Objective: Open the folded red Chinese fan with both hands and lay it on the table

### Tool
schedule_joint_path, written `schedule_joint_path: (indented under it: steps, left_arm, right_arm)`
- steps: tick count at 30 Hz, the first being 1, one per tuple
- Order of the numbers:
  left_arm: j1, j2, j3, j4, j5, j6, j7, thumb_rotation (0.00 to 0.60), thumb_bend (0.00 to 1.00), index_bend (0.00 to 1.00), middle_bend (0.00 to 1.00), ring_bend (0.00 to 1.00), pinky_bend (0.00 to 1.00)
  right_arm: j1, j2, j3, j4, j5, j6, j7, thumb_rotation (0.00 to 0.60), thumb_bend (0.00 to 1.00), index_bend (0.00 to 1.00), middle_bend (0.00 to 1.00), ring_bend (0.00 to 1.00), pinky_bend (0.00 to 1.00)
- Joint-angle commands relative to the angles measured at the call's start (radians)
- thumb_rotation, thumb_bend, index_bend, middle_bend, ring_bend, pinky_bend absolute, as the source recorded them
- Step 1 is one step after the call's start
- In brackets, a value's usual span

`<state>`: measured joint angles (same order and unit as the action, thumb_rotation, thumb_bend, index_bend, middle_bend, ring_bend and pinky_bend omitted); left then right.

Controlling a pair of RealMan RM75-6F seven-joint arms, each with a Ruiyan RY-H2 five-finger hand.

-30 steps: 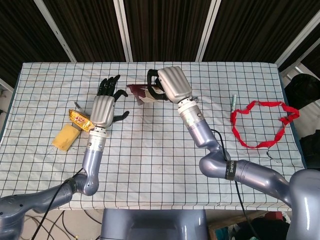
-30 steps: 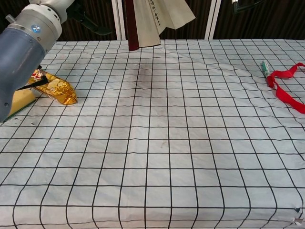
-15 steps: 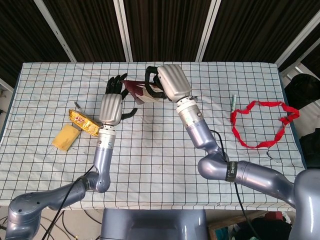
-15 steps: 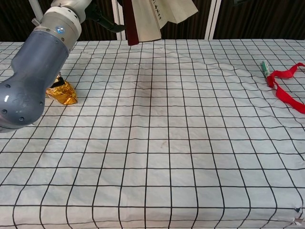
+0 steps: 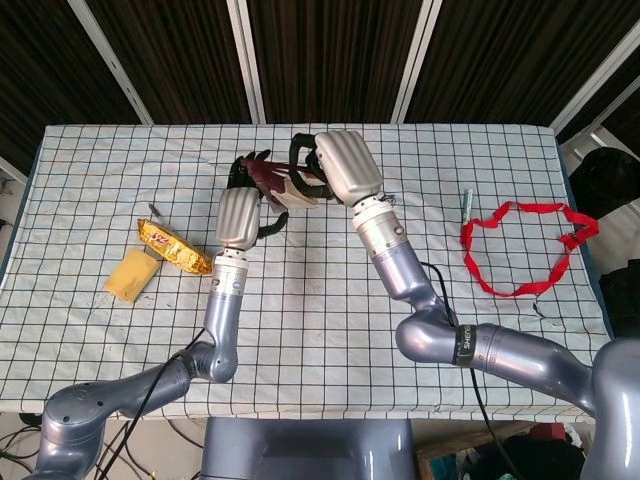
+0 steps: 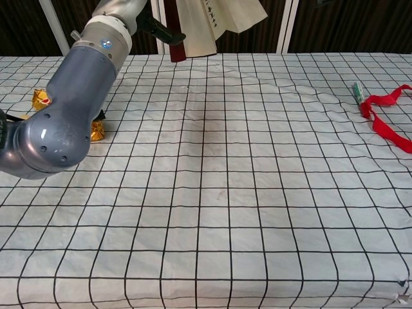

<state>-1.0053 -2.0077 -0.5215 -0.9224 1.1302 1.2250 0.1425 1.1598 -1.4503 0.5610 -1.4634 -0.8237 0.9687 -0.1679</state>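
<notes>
Left hand met the fan held aloft, ready for the spread.

The right hand point(image 5: 335, 170) gripped the fan point(image 5: 285, 185) above the table point(image 5: 330, 300), upper centre of the head view; the left hand point(image 5: 240, 215) reached its dark outer rib, whether it had pinched it could not be told. Next, it probably needed a firm hold to pull leftward. The fan showed red ribs, cream leaf, partly opened.

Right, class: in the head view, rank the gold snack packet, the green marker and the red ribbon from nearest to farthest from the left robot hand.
1. Gold snack packet: nearest, just to the left of the left robot hand.
2. Green marker: much farther, off to the right, past the right arm.
3. Red ribbon: farthest, looped by the table's right edge.
</notes>
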Motion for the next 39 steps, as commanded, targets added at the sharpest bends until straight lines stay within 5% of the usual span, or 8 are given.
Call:
schedule_joint_path:
  steps: [1, 10, 22, 39]
  left_arm:
    - [-0.004, -0.004, 0.000, 0.005, -0.002, -0.001, -0.001, 0.600, 0.30, 0.54, 0.10, 0.00, 0.00]
    - [0.003, -0.003, 0.004, 0.004, -0.004, 0.011, -0.014, 0.600, 0.42, 0.61, 0.13, 0.00, 0.00]
    - [0.034, 0.047, 0.014, -0.030, 0.005, 0.032, -0.016, 0.600, 0.42, 0.61, 0.13, 0.00, 0.00]
    - [0.119, 0.195, 0.043, -0.170, 0.022, 0.070, 0.036, 0.600, 0.42, 0.62, 0.14, 0.00, 0.00]
  right_arm:
    - [0.000, 0.001, 0.000, -0.003, 0.004, 0.002, 0.002, 0.600, 0.40, 0.81, 0.95, 0.99, 0.81]
    - [-0.004, 0.007, -0.007, -0.004, 0.008, 0.004, 0.013, 0.600, 0.41, 0.81, 0.95, 0.99, 0.81]
    - [-0.031, 0.026, -0.035, -0.002, -0.009, 0.013, 0.021, 0.600, 0.41, 0.82, 0.95, 0.99, 0.81]
    - [-0.163, 0.113, -0.145, -0.014, -0.126, 0.071, 0.015, 0.600, 0.41, 0.82, 0.95, 0.99, 0.81]
